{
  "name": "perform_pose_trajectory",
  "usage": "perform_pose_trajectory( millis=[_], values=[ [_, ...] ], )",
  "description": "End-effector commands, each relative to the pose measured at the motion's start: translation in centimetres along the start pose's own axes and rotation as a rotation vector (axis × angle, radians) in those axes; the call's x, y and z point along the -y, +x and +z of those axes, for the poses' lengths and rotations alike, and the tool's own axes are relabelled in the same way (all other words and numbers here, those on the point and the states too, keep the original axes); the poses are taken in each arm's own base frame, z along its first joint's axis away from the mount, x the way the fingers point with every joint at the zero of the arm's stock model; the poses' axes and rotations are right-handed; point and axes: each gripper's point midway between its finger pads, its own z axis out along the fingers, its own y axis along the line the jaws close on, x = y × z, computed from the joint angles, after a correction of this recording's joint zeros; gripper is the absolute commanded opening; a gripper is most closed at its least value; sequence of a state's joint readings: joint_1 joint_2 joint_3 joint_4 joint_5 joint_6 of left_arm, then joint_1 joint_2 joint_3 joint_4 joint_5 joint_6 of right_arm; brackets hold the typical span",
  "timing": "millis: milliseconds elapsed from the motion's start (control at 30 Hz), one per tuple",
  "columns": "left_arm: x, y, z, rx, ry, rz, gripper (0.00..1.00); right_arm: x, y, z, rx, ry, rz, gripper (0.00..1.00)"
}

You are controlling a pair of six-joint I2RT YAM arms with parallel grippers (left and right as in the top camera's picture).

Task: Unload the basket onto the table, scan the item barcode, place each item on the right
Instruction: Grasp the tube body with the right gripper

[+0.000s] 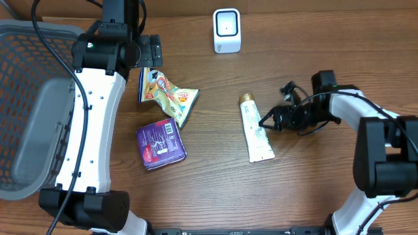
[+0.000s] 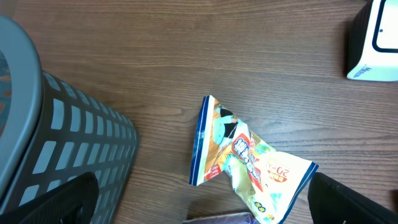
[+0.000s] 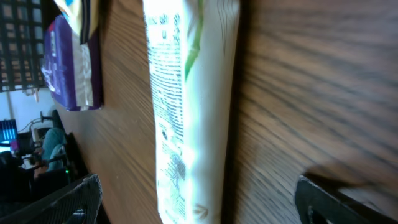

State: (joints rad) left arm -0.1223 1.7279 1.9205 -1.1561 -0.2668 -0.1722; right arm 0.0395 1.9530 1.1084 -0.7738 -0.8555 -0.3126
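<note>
**Item:** tube (image 1: 257,128), white soft plastic with a gold cap, a flat crimped tail and fine print down one face. It lies flat on the bench (image 1: 313,189) right of centre, cap end towards the scanner (image 1: 226,30) and well apart from it

**Right hand** (image 1: 266,122): fingers wide apart, empty, low beside the tube's right edge

**Left hand** (image 1: 150,50): fingers wide apart, empty, above the snack bag (image 1: 166,96)

**Step, as judged:** picking up the tube. It is best gripped across the narrow width at mid-body and squeezed lightly, as the wall will dent. The printed face should stay uncovered and then be turned to the scanner window. No barcode can be made out here

**Other stock:**
- Snack bag: crinkled glossy foil
- Purple pack (image 1: 160,143): flat and shiny
- Basket (image 1: 26,98): grey plastic lattice, far left
- Scanner: small white box with a rounded window
- Bench: brown wood grain, matt
</note>
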Motion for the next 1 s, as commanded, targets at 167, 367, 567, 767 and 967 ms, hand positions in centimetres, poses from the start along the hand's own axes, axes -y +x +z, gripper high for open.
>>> perform_pose_trajectory(
  millis=[167, 367, 567, 767, 967],
  values=[
    [-0.4, -0.7, -0.8, 0.028, -0.01, 0.009, 1.0, 0.9, 1.8, 3.7, -0.087, -0.033, 0.055, 1.0],
    [-0.5, -0.7, -0.8, 0.028, -0.012, 0.007, 1.0, 2.0, 2.9, 6.2, -0.145, -0.012, 0.042, 1.0],
    [-0.5, -0.7, -0.8, 0.028, -0.011, 0.008, 1.0, 3.1, 3.5, 6.9, -0.159, 0.015, 0.043, 0.43],
    [-0.5, -0.7, -0.8, 0.028, -0.011, 0.008, 1.0, 3.7, 3.8, 7.0, -0.159, 0.039, 0.036, 0.12],
    [-0.5, -0.7, -0.8, 0.028, -0.011, 0.008, 1.0, 3.1, 3.6, 7.1, -0.151, 0.003, 0.039, 0.04]
  ],
)
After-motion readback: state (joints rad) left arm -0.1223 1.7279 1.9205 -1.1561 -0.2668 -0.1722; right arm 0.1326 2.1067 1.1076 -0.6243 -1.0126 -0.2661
